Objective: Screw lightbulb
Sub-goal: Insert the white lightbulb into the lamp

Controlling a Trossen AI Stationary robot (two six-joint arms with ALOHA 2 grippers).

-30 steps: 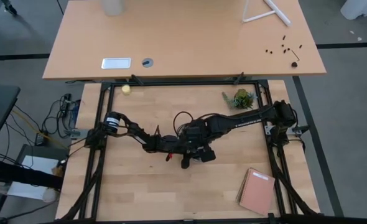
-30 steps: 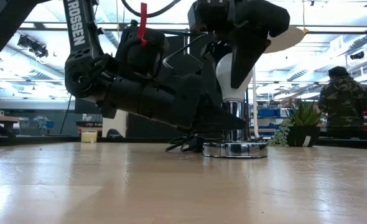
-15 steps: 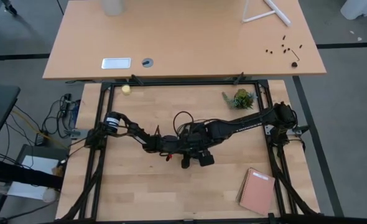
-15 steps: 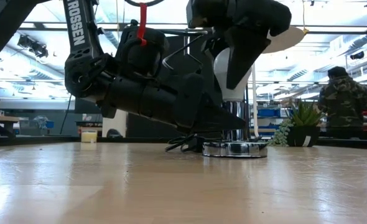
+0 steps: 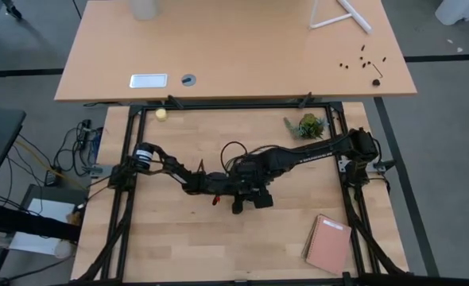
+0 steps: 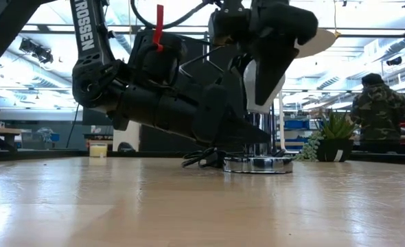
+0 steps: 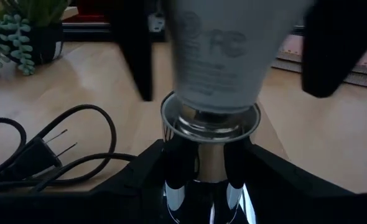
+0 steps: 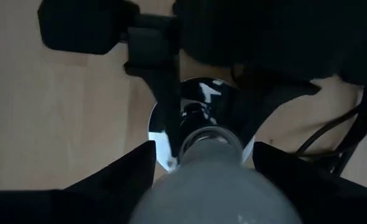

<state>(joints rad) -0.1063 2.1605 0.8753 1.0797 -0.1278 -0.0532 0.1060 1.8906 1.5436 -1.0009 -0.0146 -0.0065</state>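
Note:
The white lightbulb (image 6: 252, 84) stands upright on the chrome socket (image 6: 259, 163), its lower end in the socket's collar (image 7: 210, 118), at the table's middle. The socket's round disc rests flat on the table, and its black cord (image 7: 46, 155) lies beside it. My right gripper (image 5: 254, 197) comes down from above and is shut on the bulb. My left gripper (image 5: 236, 187) reaches in level from the table's left and is shut on the socket's stem. The bulb's screw base is hidden. My left gripper pinches the socket's upright chrome stem (image 7: 202, 177) between its two fingers, just below the collar. The fingers come level from the table's left and lie across the stem. The socket stands upright with its disc on the table. My right gripper pinches the bulb's wide white body (image 8: 214, 186) between its two fingers (image 8: 130, 168), one on each side. The fingers come from above, pointing down. The bulb stands upright, its narrow end (image 8: 209, 142) down in the socket's collar.
A small potted plant (image 5: 306, 125) stands at the far right. A reddish notebook (image 5: 328, 243) lies at the near right. A yellowish candle (image 5: 161, 114) sits at the far left edge. A person (image 6: 381, 113) stands in the room beyond the table.
My right gripper has turned about its upright axis with the bulb in its fingers, staying over the socket. The socket and my left gripper have kept still.

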